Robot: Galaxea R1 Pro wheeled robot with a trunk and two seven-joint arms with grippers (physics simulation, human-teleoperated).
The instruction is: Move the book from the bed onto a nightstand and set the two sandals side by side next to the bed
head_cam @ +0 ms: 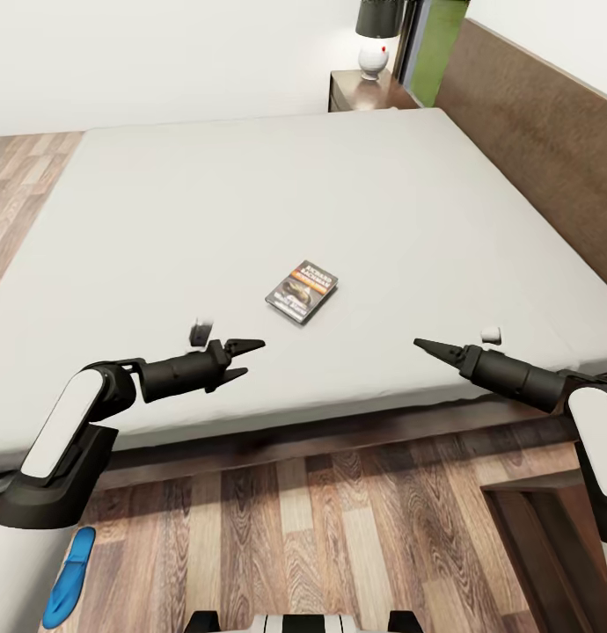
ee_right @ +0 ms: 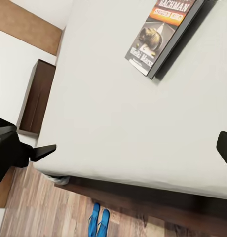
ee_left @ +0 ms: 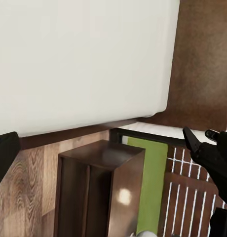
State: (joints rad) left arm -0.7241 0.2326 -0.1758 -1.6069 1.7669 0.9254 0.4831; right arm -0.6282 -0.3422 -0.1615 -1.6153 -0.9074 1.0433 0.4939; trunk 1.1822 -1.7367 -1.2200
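Note:
The book [head_cam: 302,292], dark-covered with an orange band, lies flat on the pale mattress of the bed [head_cam: 207,202] near its long side edge closest to me; it also shows in the right wrist view [ee_right: 160,34]. My left gripper [head_cam: 248,359] hovers open over the mattress edge, short of the book and to its left. My right gripper [head_cam: 420,343] points inward from the right with its fingers apart, empty; it also shows in the left wrist view [ee_left: 197,134]. One blue sandal [head_cam: 70,576] lies on the floor by my left arm. The two sandals [ee_right: 98,220] lie together on the floor beside the bed.
The nightstand [head_cam: 361,88] with a black-shaded lamp [head_cam: 375,35] stands at the far corner by the tall headboard [head_cam: 541,132]. A lampless dark wood stand [head_cam: 550,545] is at my right [ee_left: 98,187]. Wood-plank floor [head_cam: 277,527] lies between me and the bed frame.

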